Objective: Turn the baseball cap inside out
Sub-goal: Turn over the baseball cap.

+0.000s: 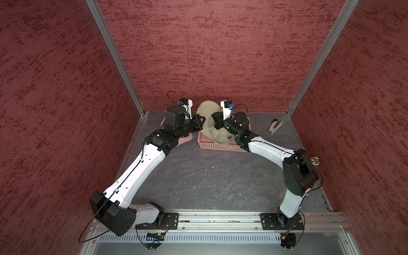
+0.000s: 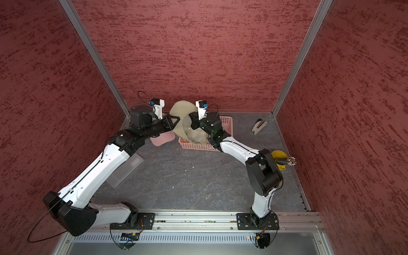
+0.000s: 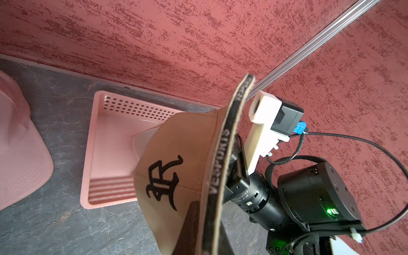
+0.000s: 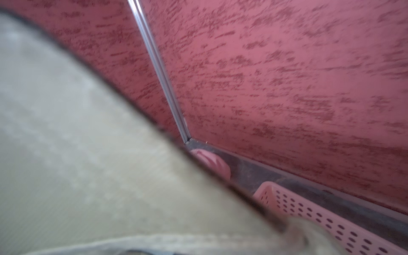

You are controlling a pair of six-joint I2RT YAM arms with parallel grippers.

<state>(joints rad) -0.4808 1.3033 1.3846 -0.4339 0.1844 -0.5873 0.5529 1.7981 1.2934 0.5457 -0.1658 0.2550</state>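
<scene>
- While both arms reach to the middle of both top views, the count is two claws, two caps, one basket, one small hinged tool, one yellow cup of pens and one clear plastic sheet.
- The baseball cap point(image 1: 208, 110) point(image 2: 183, 108) is beige and hangs lifted over the left end of the pink basket point(image 1: 220, 146) point(image 2: 227, 123), its crown held up above it.
- The left claw point(image 1: 201, 122) point(image 2: 176, 121) meets the cap's edge from the left side of the frame, jaws closed on it.
- The right claw point(image 1: 214, 120) point(image 2: 191, 120) meets the same cap from the right, jaws closed on its rim; the cap stands between the two claws.
- In the left wrist view the cap point(image 3: 176, 143) shows a black stitched letter in the lower middle, and the right claw point(image 3: 239, 163) sits just behind its dark lettered band.
- A pink cap point(image 1: 186, 139) point(image 2: 162, 139) point(image 3: 22, 154) lies on the grey floor, mostly hidden under the left arm.
- The hinged tool point(image 1: 274, 127) point(image 2: 258, 127) lies well apart, at right.
- The yellow cup point(image 2: 278, 154) is half hidden behind the right arm's elbow.
- The plastic sheet point(image 2: 125, 170) shows only partly from under the left arm.
- In the right wrist view blurred beige cloth point(image 4: 66, 132) fills the lower left, and the claw's own fingers cannot be made out.
</scene>
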